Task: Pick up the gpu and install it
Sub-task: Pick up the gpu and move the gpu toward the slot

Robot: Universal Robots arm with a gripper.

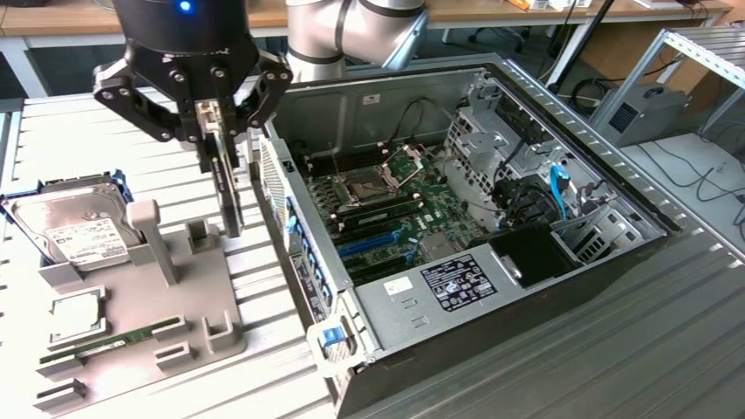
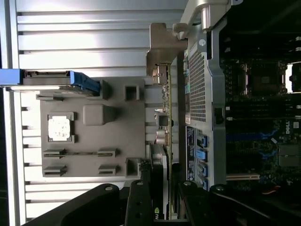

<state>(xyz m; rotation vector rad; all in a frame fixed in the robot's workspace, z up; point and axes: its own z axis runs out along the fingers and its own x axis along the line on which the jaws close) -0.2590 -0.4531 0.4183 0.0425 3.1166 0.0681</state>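
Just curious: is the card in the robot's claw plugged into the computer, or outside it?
Outside. The gpu hangs on edge in the gripper, over the grey holder, beside the open computer case.

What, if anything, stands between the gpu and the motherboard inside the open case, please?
The case's perforated wall does: the gpu, gripped by the claw, hangs just outside it, on the exterior view's left.
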